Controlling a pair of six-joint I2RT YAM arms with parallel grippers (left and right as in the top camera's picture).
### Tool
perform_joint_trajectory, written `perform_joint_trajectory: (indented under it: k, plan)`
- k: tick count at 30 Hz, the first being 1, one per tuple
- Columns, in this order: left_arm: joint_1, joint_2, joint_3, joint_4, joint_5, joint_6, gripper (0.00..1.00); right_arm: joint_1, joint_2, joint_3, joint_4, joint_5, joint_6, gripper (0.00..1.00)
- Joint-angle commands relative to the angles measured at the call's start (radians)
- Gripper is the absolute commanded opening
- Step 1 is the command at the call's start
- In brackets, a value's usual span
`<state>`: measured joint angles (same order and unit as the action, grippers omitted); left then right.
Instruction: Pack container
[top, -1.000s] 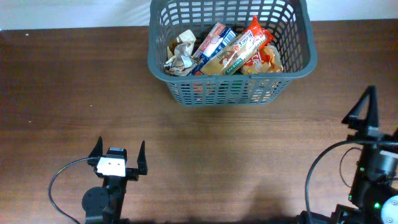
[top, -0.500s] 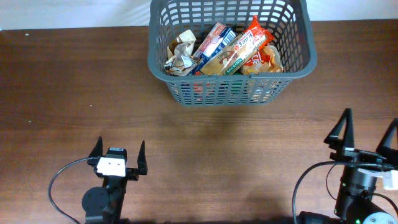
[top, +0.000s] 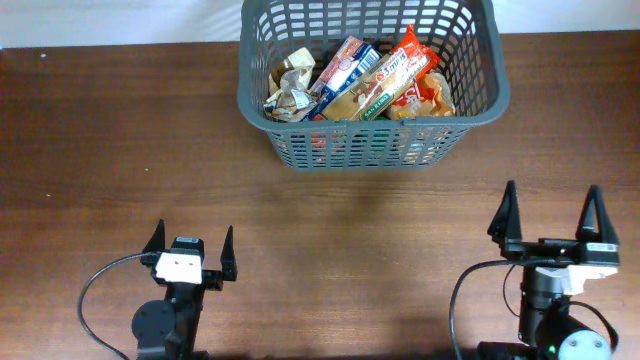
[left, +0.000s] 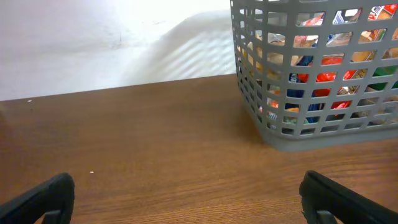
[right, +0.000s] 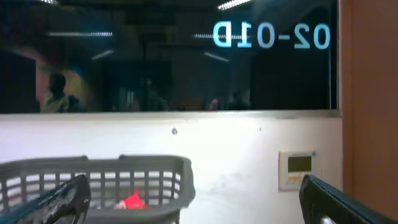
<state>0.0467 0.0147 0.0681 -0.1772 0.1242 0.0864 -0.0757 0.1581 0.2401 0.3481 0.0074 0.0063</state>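
**Overhead.** One basket (top: 372, 124) stands at the far edge of the table (top: 90, 150), a little right of centre. At least five packets lie piled in it, and whether more lie beneath cannot be told:
- a crumpled silver-gold wrapper (top: 290, 88) on the left
- a blue-and-white packet (top: 340, 64)
- a tan packet with a green stripe (top: 366, 92)
- a red-orange packet (top: 408, 62)
- an orange-tan bag (top: 437, 96) against the right wall

The two grippers are at the near edge, well apart from the basket and from each other. The left gripper (top: 193, 236) has its two fingers spread with nothing between them. The right gripper (top: 551, 205) also has its two fingers spread wide and carries nothing.

**Left wrist.** The left gripper (left: 186, 202) shows two dark fingertips (left: 43, 194) at the bottom corners, wide apart, with only bare table between them. The basket (left: 292, 127) stands ahead and to the right on the table. Red, blue, green and orange packaging shows through its slots. Behind it is a white wall (left: 93, 43).

**Right wrist.** This camera looks level across the room. The right gripper (right: 199, 202) shows two fingertips (right: 65, 198) at the bottom corners, wide apart, holding nothing. The basket (right: 149, 167) sits low on the left, with one red packet tip (right: 132, 200) visible inside. Beyond it are a white wall, one small wall panel (right: 298, 168) and a dark window (right: 168, 56) with mirrored lettering.
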Motion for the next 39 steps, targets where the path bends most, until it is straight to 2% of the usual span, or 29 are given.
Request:
perform_joint_trajectory:
  k: [1,9,20,39]
  plan:
    - [0.004,-0.010,-0.013,0.002,0.011,0.013,0.99,0.011,-0.053,-0.051,0.008,0.000,-0.006,0.99]
    - [0.004,-0.010,-0.013,0.002,0.011,0.013,0.99,0.011,-0.154,-0.152,0.009,-0.030,-0.006,0.99]
    - [0.004,-0.010,-0.013,0.002,0.011,0.013,0.99,0.068,-0.155,-0.235,0.024,-0.056,-0.006,0.99]
    - [0.004,-0.010,-0.013,0.002,0.011,0.013,0.99,0.082,-0.155,-0.235,-0.399,-0.056,-0.006,0.99]
